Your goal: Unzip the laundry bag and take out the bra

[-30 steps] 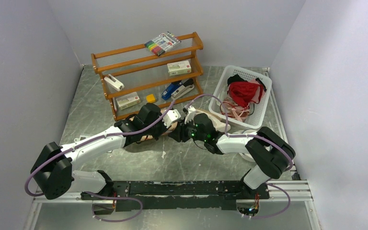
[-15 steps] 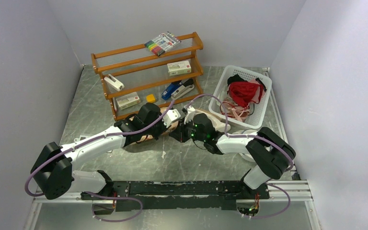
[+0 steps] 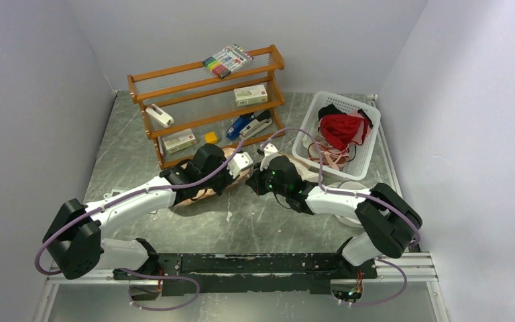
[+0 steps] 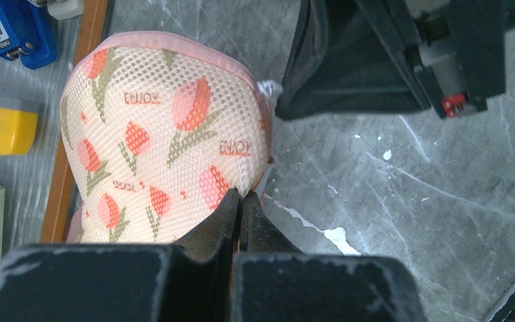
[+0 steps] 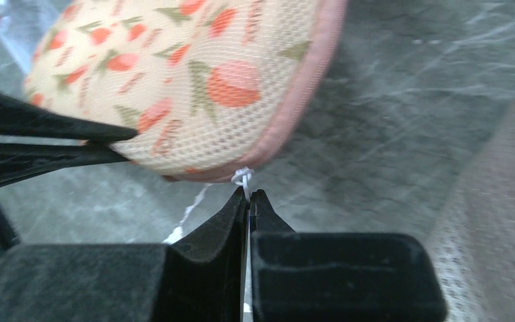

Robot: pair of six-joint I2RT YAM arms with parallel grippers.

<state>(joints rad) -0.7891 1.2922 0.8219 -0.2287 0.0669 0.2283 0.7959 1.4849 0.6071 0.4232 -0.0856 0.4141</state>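
Note:
The laundry bag (image 4: 161, 147), peach-pink mesh with a red floral print and a pink zip edge, lies on the table in front of the shelf. My left gripper (image 4: 241, 196) is shut on its mesh near the zip seam. My right gripper (image 5: 249, 193) faces it from the other side and is shut on the small white pull cord (image 5: 242, 177) that hangs from the bag's (image 5: 194, 74) pink edge. In the top view both grippers meet over the bag (image 3: 198, 193) at the table's middle. The bra is hidden.
A wooden shelf (image 3: 208, 107) with boxes and staplers stands just behind the bag; a blue stapler (image 4: 13, 33) and a yellow block (image 4: 3, 124) sit close to it. A white basket (image 3: 370, 144) holding a red garment (image 3: 340, 127) stands at the right.
My right gripper has gone from part open to shut on the white pull cord, and the right arm has shifted slightly. The left gripper has kept its hold on the bag.

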